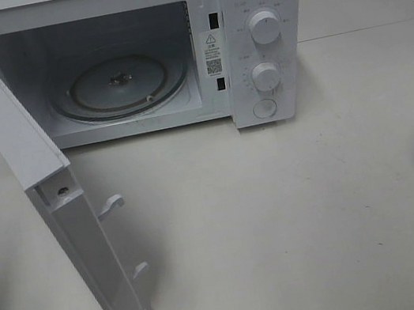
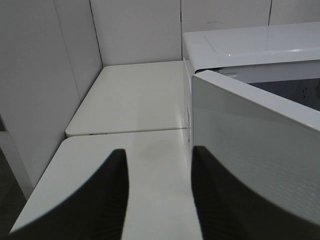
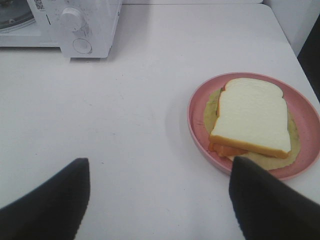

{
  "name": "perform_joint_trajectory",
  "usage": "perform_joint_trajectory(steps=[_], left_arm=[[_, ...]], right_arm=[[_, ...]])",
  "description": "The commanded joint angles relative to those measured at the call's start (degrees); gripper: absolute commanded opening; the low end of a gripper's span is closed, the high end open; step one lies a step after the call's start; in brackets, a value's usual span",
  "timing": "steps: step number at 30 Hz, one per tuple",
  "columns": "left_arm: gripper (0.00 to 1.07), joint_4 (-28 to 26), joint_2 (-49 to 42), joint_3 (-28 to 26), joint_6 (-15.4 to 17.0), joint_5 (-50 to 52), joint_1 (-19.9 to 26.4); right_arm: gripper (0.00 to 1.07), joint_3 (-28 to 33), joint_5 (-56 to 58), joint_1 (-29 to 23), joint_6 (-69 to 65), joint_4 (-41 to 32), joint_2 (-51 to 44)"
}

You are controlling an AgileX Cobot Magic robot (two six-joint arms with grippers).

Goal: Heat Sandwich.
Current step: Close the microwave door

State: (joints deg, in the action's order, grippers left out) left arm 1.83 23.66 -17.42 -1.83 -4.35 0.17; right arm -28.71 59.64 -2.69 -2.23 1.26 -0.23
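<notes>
The big picture from up high shows no arm and no hand at all. Each hand can only be seen from its own wrist camera.

The left hand (image 2: 157,200) has two dark fingers (image 2: 107,200) with a gap between them. Nothing sits in that gap. The hand is partly open and holds nothing.

The right hand (image 3: 157,200) has its two dark fingers (image 3: 50,205) spread far apart. It is wide open and holds nothing. It hangs above the counter (image 3: 140,125) and points forward and down a little.
</notes>
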Motion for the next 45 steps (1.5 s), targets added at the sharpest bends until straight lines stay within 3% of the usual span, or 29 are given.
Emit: perform_joint_trajectory(steps=[1, 8, 18, 24, 25, 26, 29, 34, 38, 45], left_arm=[[0.19, 0.23, 3.38, 0.23, 0.17, 3.15, 0.06], [0.0, 0.23, 12.2, 0.23, 0.17, 8.37, 0.06], [0.0, 0.29, 22.75, 0.23, 1.09, 22.52, 0.06], [0.0, 5.21, 29.22, 0.23, 6.88, 28.02, 0.06], [0.0, 8.31, 31.23, 0.23, 9.45, 29.56, 0.06], [0.0, 8.31, 31.23, 0.23, 9.45, 29.56, 0.06], [0.0, 13.69, 35.41, 0.23, 14.84, 33.98, 0.06], [0.0, 18.62, 39.94, 0.23, 18.96, 39.13, 0.06], [0.0, 19.37, 43.09, 0.23, 20.68, 41.14, 0.0], [0.0, 23.55, 46.87, 0.23, 20.86, 45.61, -1.09]], right_arm=[[0.75, -0.06, -0.23, -0.17, -0.52, 0.52, -1.49], [0.75, -0.06, -0.23, -0.17, -0.52, 0.52, -1.49], [0.74, -0.06, -0.23, -0.17, -0.52, 0.52, -1.49], [0.74, -0.06, -0.23, -0.17, -0.52, 0.52, -1.49], [0.74, -0.06, -0.23, -0.17, -0.52, 0.52, -1.49], [0.74, -0.06, -0.23, -0.17, -0.52, 0.52, -1.49], [0.74, -0.06, -0.23, -0.17, -0.52, 0.52, -1.49], [0.74, -0.06, -0.23, -0.17, -0.52, 0.52, -1.49], [0.74, -0.06, -0.23, -0.17, -0.52, 0.52, -1.49], [0.74, -0.06, -0.23, -0.17, -0.52, 0.52, -1.49]])
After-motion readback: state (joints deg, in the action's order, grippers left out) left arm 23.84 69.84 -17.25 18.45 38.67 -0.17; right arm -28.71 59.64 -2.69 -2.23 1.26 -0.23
